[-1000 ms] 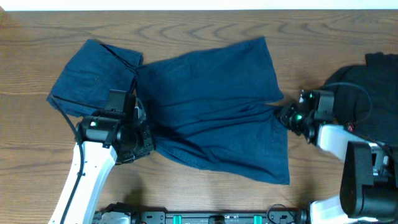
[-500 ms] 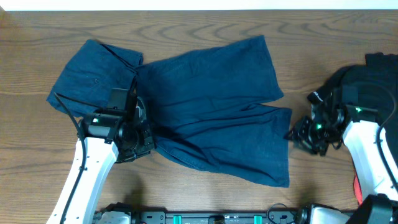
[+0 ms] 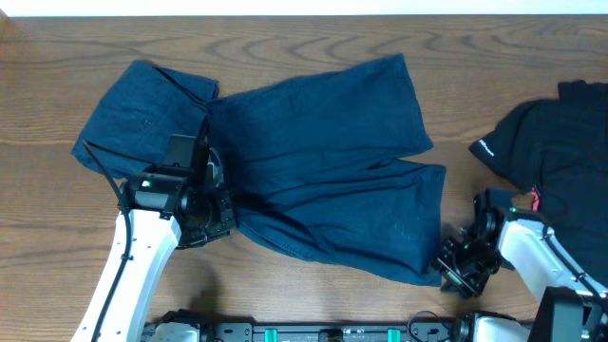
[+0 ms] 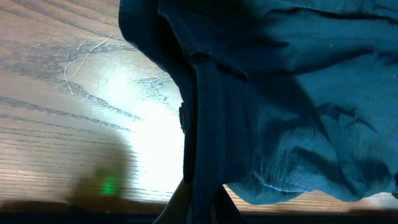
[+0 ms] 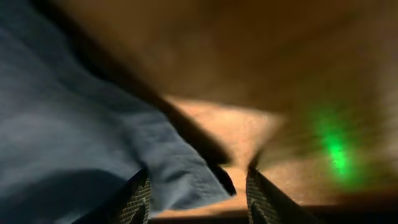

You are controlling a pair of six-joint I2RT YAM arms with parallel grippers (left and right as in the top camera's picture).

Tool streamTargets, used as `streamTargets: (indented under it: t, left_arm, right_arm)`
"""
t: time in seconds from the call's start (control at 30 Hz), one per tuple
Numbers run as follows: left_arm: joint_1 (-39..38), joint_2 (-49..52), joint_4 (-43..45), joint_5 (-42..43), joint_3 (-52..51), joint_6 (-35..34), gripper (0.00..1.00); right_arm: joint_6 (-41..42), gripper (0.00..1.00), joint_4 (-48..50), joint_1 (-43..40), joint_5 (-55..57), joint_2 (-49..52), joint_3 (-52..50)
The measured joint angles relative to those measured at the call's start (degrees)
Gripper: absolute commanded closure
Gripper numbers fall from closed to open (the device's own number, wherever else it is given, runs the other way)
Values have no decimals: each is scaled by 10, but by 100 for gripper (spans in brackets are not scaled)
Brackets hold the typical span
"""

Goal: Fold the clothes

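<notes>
Pinching a fold of the dark blue shorts (image 3: 323, 171), the left gripper (image 3: 217, 207) is closed on the cloth. In the left wrist view a thick seam runs straight down into the narrow place between its 2 fingers, and bare wooden table (image 4: 74, 93) lies to the left of it. From this gripper the shorts spread away flat toward the right, with 2 wide legs, 1 farther from the robot and 1 nearer. Behind the left gripper lies a rumpled blue bundle (image 3: 142, 114), which touches the shorts; I cannot tell if it is part of the same garment. The right gripper (image 3: 458, 269) is low over the table, at the outer corner of the nearer leg. Its fingers (image 5: 140, 199) are spread apart, and in the blurred right wrist view the hem corner lies between them, close to the right finger, not clamped. A black garment (image 3: 560, 133) lies beyond the right gripper, apart from the shorts.
</notes>
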Motion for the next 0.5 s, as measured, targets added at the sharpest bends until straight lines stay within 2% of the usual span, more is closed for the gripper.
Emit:
streamTargets:
  t: [0.1,0.17,0.23,0.3,0.5]
  left_arm:
    - [0,0,0,0,0,2,94]
    - [0,0,0,0,0,2,94]
    - [0,0,0,0,0,3,94]
    - [0,0,0,0,0,4,94]
    - [0,0,-1,0,0,5,94]
  right_arm:
    - [18,53,7,0,-2,-3,-3]
    - [27,74,19,0,-12,-6,-5]
    - [38,90,38,0,-26,-7,-7]
    - [38,99,50,0,-34,-7,-9]
    - [33,99,38,0,-22,-7,-1]
